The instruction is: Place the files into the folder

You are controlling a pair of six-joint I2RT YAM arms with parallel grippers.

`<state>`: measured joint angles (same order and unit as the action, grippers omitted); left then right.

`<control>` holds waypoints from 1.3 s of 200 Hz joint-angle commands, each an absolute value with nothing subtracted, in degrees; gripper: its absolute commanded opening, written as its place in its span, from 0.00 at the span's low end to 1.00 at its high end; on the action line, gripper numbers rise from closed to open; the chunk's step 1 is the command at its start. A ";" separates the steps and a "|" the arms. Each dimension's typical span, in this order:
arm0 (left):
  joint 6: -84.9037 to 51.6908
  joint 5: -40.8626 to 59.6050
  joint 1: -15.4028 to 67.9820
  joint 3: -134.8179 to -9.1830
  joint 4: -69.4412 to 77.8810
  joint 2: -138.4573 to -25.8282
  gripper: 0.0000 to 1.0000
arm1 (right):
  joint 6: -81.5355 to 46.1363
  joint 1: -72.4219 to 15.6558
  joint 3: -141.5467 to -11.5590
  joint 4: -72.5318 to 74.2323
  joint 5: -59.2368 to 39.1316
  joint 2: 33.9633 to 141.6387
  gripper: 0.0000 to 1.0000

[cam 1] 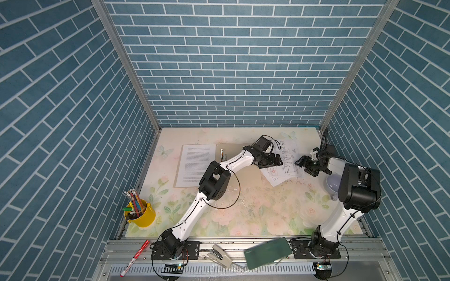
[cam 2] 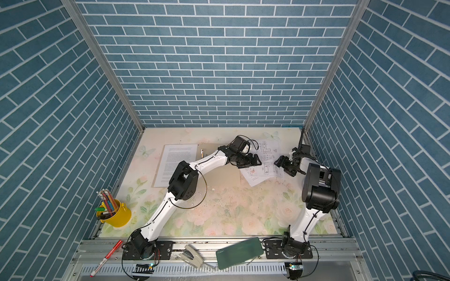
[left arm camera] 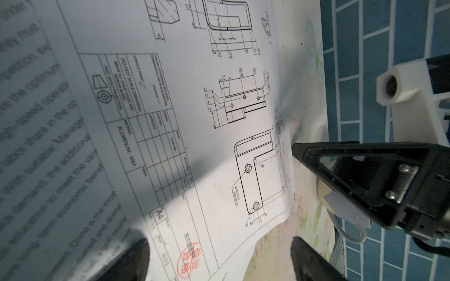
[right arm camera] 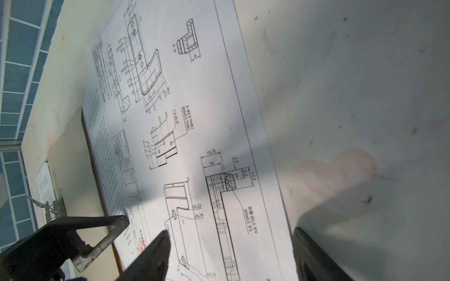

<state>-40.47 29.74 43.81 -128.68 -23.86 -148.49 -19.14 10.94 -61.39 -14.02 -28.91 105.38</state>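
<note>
A back wall (cam 1: 238, 73) and two side walls (cam 1: 60, 109) close the space in, all covered in a blue brick pattern with white joints and meeting at bare grey metal posts (cam 1: 126, 65) in the far corners. The counter (cam 1: 255, 214) has a pale covering printed with pink roses, green leaves and a butterfly (cam 1: 165, 151), speckled with dirt near its middle. Grey metal rails (cam 1: 365, 245) and a slotted strip (cam 1: 214, 270) run along its near edge, under bright, even light.

both top views are bright, even and sharp, with the walls (cam 1: 231, 73) bowed at the edges. soft shadows band the drawing sheet (left arm camera: 219, 146) ahead of the left claw (left arm camera: 219, 240) and right claw (right arm camera: 230, 231), whose near fingers (right arm camera: 151, 255) blur.
</note>
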 commanded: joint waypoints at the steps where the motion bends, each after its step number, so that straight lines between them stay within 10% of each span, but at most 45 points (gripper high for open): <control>1: -41.55 30.36 44.31 -128.67 -24.72 -150.86 0.92 | -19.84 10.68 -58.27 -16.88 -30.09 105.75 0.78; 260: -39.61 32.17 43.59 -119.64 -16.00 -148.01 0.92 | -27.32 10.26 -55.48 -14.53 -39.51 100.84 0.78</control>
<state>-40.29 33.15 43.64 -122.04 -12.38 -147.33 -27.22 10.50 -55.92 -11.22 -39.81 103.04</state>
